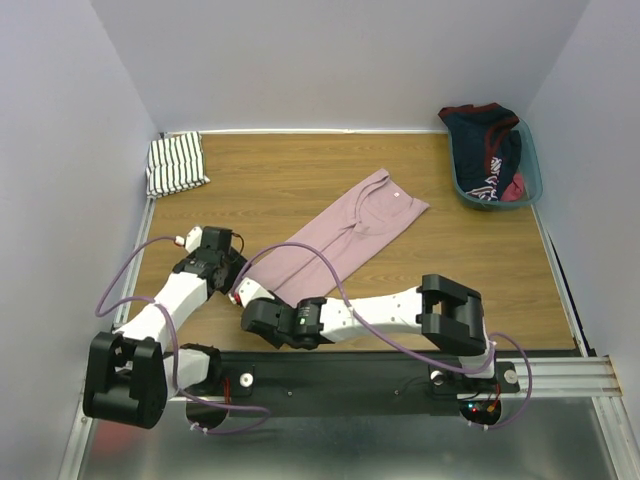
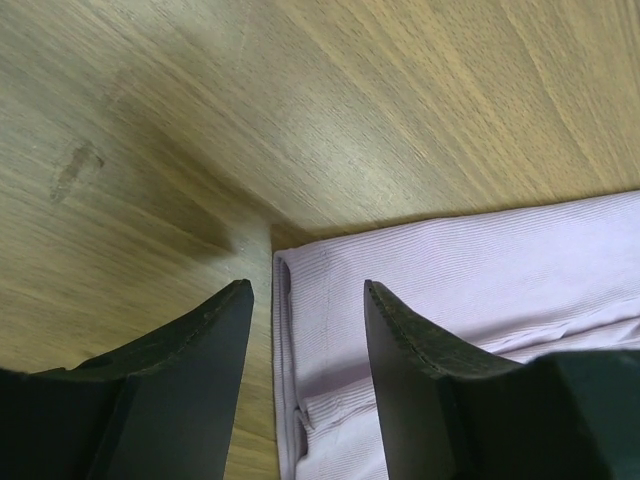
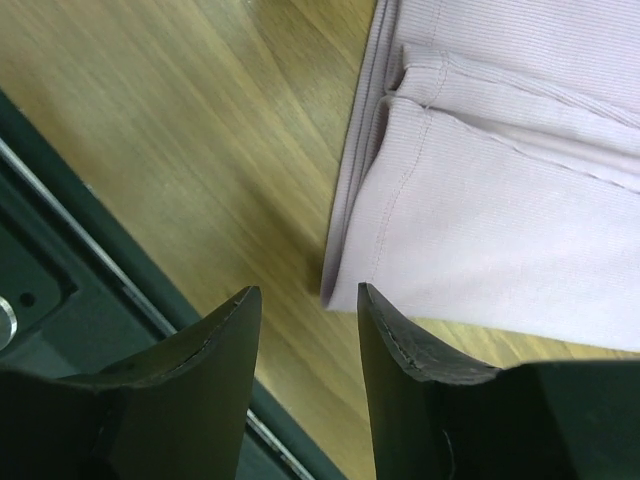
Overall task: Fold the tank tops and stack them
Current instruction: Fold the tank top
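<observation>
The plain pink-mauve tank top (image 1: 350, 230) lies folded lengthwise, diagonally across the middle of the table. Its near end reaches both grippers. My left gripper (image 1: 238, 274) is open and low over the left near corner of the top. In the left wrist view that corner (image 2: 330, 300) lies between the fingers of the left gripper (image 2: 308, 290). My right gripper (image 1: 250, 314) is open. In the right wrist view the top's other near corner (image 3: 480, 230) lies just beyond the tips of the right gripper (image 3: 308, 292). The striped tank top (image 1: 177, 165) sits folded in the far left corner.
A teal basket (image 1: 536, 172) at the far right holds dark navy-and-red clothing (image 1: 487, 140). The black base rail (image 3: 60, 280) runs along the near table edge close under my right gripper. Purple cables (image 1: 300, 250) loop over the near end of the pink top.
</observation>
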